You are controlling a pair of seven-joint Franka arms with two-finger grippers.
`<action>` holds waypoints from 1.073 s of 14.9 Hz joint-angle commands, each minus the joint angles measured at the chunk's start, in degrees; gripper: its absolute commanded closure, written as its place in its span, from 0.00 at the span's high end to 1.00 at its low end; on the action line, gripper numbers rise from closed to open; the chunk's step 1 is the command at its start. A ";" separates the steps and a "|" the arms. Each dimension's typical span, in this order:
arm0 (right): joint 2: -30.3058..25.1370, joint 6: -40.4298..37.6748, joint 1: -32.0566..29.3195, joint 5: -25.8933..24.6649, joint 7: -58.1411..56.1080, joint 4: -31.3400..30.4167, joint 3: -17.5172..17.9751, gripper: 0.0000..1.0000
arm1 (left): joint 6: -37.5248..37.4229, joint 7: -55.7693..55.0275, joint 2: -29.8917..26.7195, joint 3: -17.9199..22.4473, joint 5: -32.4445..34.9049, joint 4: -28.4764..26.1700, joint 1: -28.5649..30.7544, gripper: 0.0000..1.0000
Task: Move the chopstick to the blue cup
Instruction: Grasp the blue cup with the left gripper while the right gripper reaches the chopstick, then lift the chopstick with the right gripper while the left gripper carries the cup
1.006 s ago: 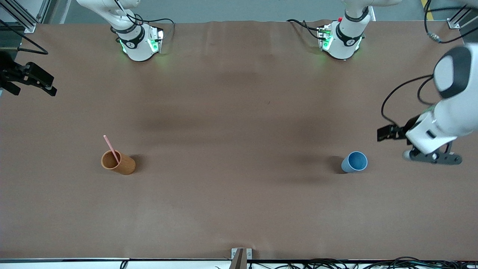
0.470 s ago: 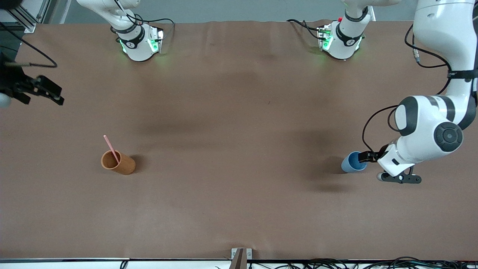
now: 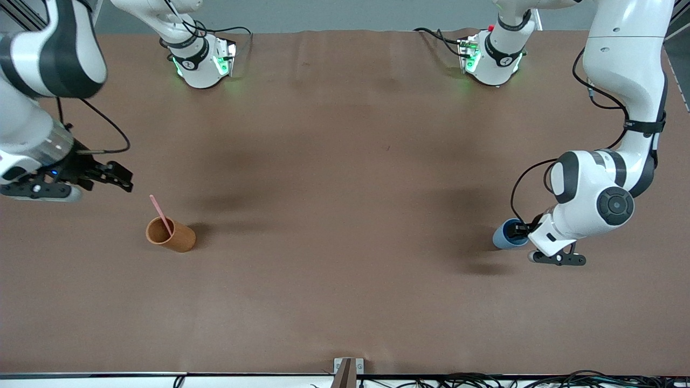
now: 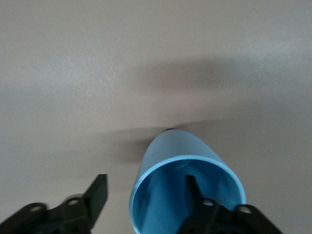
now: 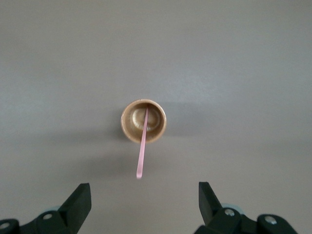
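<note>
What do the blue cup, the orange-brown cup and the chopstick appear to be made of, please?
The blue cup looks like smooth matte plastic: uniform colour, thin even wall, paler rim. The orange-brown cup could be plastic or bamboo fibre; its inside shows a faint sheen and no visible grain. The chopstick leaning in it is uniformly pale pink, probably plastic, though painted wood cannot be excluded.

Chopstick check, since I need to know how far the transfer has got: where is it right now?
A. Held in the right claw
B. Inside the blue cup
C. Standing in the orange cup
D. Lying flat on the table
C: the chopstick leans in the orange cup, its top sticking out above the rim; the right claw, open and empty, is over it.
</note>
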 commanded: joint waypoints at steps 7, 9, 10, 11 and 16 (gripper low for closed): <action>0.78 21.44 -0.84 0.90 -0.57 -15.53 0.30 0.93 | -0.10 -0.76 -3.31 -0.76 -0.08 -0.05 -0.42 0.00; 0.78 23.03 -0.75 0.90 -0.66 -17.47 0.38 0.86 | -4.92 -8.11 -5.42 -1.72 -0.08 1.69 -3.21 0.00; 0.78 24.61 -0.66 0.90 -0.57 -18.78 0.47 0.83 | -7.73 -12.94 -5.78 -2.59 -0.17 2.84 -5.15 0.00; 0.69 25.93 -0.58 0.90 -0.48 -20.01 0.73 0.81 | -9.58 -18.56 -6.04 -3.39 -0.43 4.07 -7.17 0.00; 0.42 25.42 -0.14 0.90 0.13 -20.29 1.09 0.54 | -9.78 -46.08 -4.12 -7.17 -0.70 7.94 -19.20 0.00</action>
